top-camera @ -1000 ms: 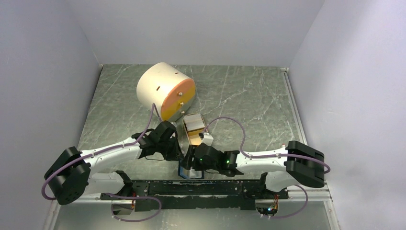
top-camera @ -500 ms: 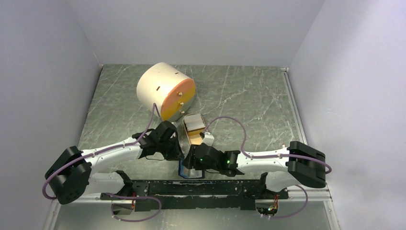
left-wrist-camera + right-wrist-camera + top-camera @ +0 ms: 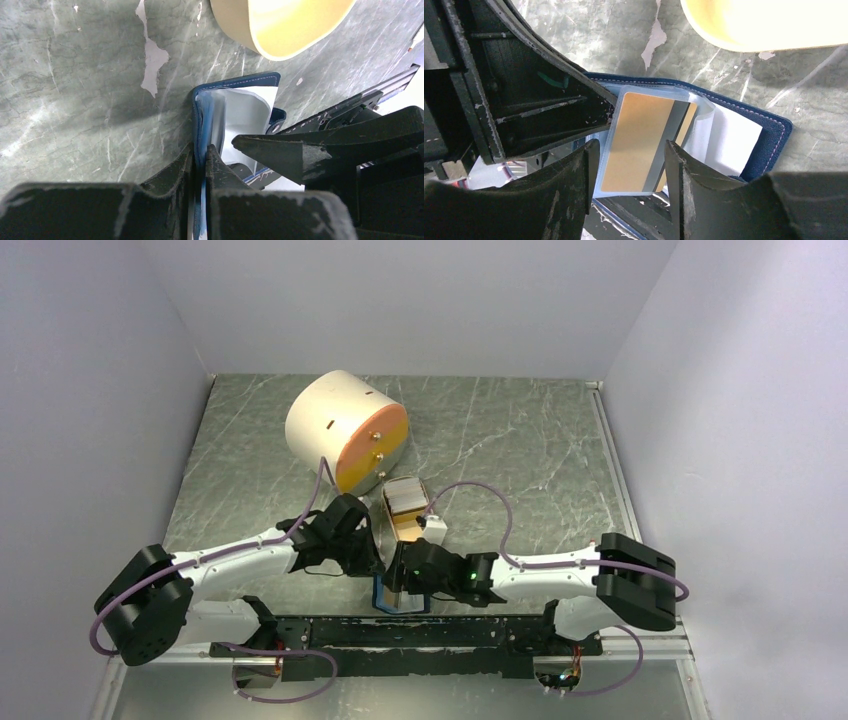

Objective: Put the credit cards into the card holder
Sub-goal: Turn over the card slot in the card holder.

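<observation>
The dark blue card holder [image 3: 400,597] stands open on the table's near edge between my two grippers. My left gripper [image 3: 201,151] is shut on the holder's blue cover edge [image 3: 235,82]; it also shows in the top view [image 3: 370,562]. My right gripper [image 3: 631,146] is open, its fingers either side of a tan card with a grey stripe [image 3: 639,140] that sits in the holder's clear sleeve. It appears in the top view [image 3: 396,583]. A whitish stack of credit cards [image 3: 404,494] lies in the tan dish [image 3: 408,525] just beyond.
A big cream cylinder with an orange face [image 3: 345,428] lies on its side behind the dish. The dish's rim also shows in the left wrist view [image 3: 280,30] and the right wrist view [image 3: 769,25]. The black rail [image 3: 400,632] runs along the near edge.
The right gripper has shifted slightly left and away over the holder. The left gripper keeps its hold and has barely moved.
</observation>
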Available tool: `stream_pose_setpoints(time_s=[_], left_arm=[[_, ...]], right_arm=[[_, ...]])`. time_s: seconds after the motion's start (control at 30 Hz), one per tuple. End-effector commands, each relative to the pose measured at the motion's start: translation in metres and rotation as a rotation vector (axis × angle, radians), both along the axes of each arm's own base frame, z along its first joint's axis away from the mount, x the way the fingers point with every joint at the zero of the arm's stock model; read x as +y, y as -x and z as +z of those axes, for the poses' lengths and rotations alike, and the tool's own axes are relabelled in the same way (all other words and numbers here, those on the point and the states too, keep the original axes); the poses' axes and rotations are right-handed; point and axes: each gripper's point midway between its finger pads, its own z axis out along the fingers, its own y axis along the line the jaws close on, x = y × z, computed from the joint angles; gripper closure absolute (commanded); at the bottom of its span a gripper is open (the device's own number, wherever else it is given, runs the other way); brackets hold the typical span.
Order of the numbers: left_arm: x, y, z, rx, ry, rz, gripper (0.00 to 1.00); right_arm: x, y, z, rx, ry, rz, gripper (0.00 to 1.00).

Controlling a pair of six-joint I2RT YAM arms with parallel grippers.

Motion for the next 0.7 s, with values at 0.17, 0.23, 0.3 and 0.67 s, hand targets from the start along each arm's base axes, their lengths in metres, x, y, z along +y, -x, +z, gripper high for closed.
stream_pose_setpoints(time_s=[0.17,0.23,0.3,0.67], left_arm=[[-0.004,0.005,0.003,0.005,0.028,-0.026,0.91],[-0.005,0.005,0.004,0.004,0.034,-0.03,0.91],[-0.007,0.005,0.005,0.003,0.044,-0.033,0.91],[-0.007,0.008,0.015,-0.009,0.062,-0.052,0.91]], right_arm=[[-0.007,-0.012,-0.004,-0.038,0.081,-0.041,0.47],[-0.012,-0.013,-0.006,-0.041,0.099,-0.05,0.48],[-0.016,-0.014,-0.006,-0.043,0.116,-0.059,0.5],[-0.03,-0.01,-0.012,-0.037,0.114,-0.071,0.54]])
